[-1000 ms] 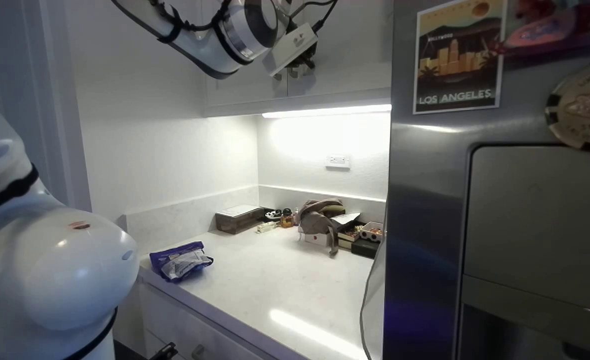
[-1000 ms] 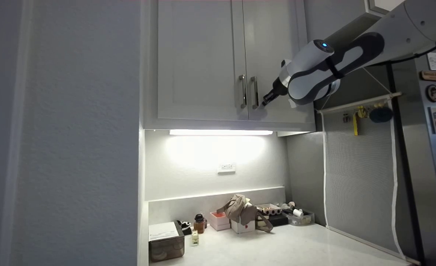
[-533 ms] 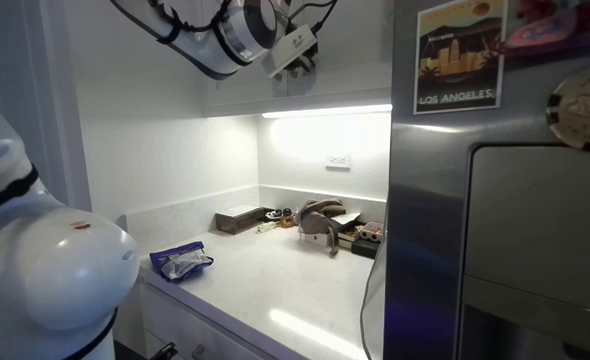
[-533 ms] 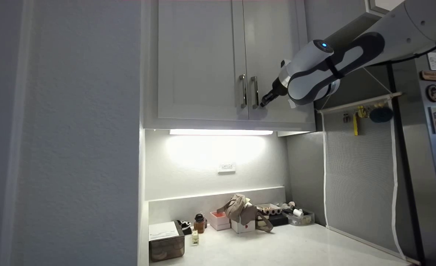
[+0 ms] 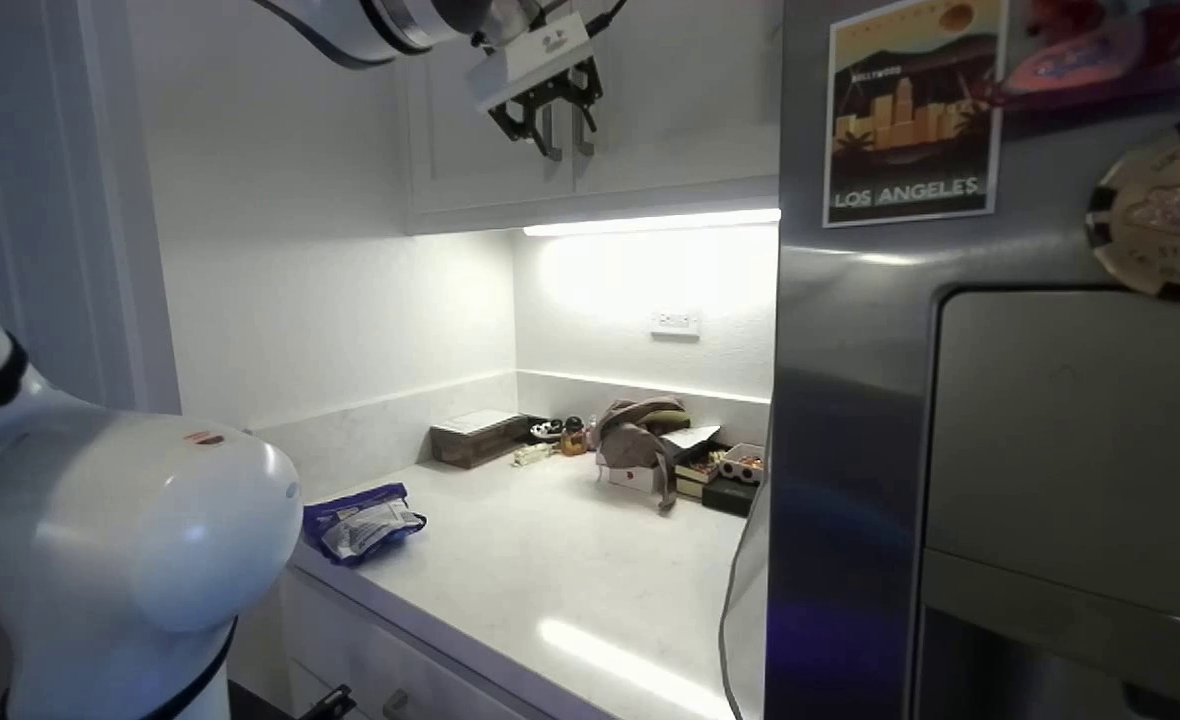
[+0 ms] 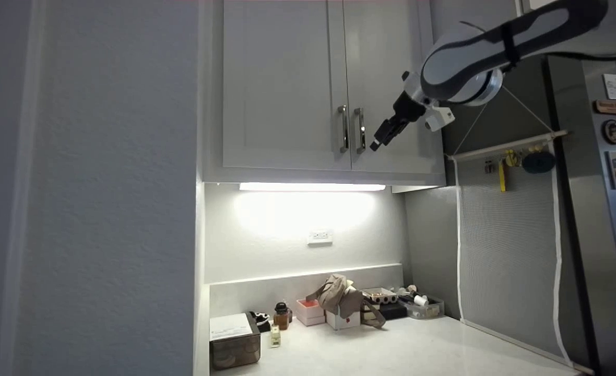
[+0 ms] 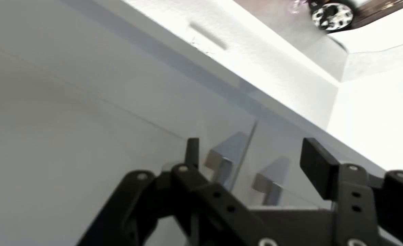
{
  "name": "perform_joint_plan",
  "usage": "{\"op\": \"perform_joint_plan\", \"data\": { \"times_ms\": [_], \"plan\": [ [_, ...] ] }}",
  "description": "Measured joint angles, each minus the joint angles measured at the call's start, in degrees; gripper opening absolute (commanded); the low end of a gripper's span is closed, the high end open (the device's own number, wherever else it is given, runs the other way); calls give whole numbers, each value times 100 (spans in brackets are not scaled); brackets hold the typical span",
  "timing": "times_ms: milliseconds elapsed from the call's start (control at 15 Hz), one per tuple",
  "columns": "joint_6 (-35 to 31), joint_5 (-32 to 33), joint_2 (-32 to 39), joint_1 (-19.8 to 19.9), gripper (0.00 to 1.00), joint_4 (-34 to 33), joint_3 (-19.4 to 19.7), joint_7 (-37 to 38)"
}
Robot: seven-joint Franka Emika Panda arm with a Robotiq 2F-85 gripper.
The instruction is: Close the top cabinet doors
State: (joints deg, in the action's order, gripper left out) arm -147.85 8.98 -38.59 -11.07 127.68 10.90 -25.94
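Note:
Both top cabinet doors, the left one (image 6: 282,89) and the right one (image 6: 391,57), lie flat in their frame with a thin straight seam between them. Two silver bar handles, left (image 6: 343,129) and right (image 6: 360,130), stand side by side along that seam. In front of the doors, near the handles, is my gripper (image 6: 376,145). Its jaws are spread wide with nothing held, as the wrist view shows at the gripper (image 7: 252,155). Handle ends (image 7: 269,188) appear beyond and between the black fingers (image 7: 319,167) there. The doors' upper parts are out of view.
Under the cabinet runs a lit strip (image 6: 313,187) above the white counter (image 5: 530,540). Boxes, bottles and a brown cloth bag (image 6: 334,295) stand along the back. A steel fridge (image 5: 850,420) borders the counter. A blue packet (image 5: 362,522) lies near the counter's front edge.
My gripper has gone from narrow to widely spread jaws. The arm has drawn back from the doors and its wrist has tilted. The doors look unchanged.

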Motion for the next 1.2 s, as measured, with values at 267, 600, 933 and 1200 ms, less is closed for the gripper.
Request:
{"op": "perform_joint_plan", "data": {
  "times_ms": [267,600,933,1200],
  "plan": [
    [1981,-322,-775,-190,100,-208,-312,-74],
    [4187,-397,-1411,-197,100,-1261,-673,-71],
    [4383,-397,-1396,-197,100,-1444,-706,-71],
    [4383,-397,-1353,-197,100,-1444,-707,-71]
  ]
}}
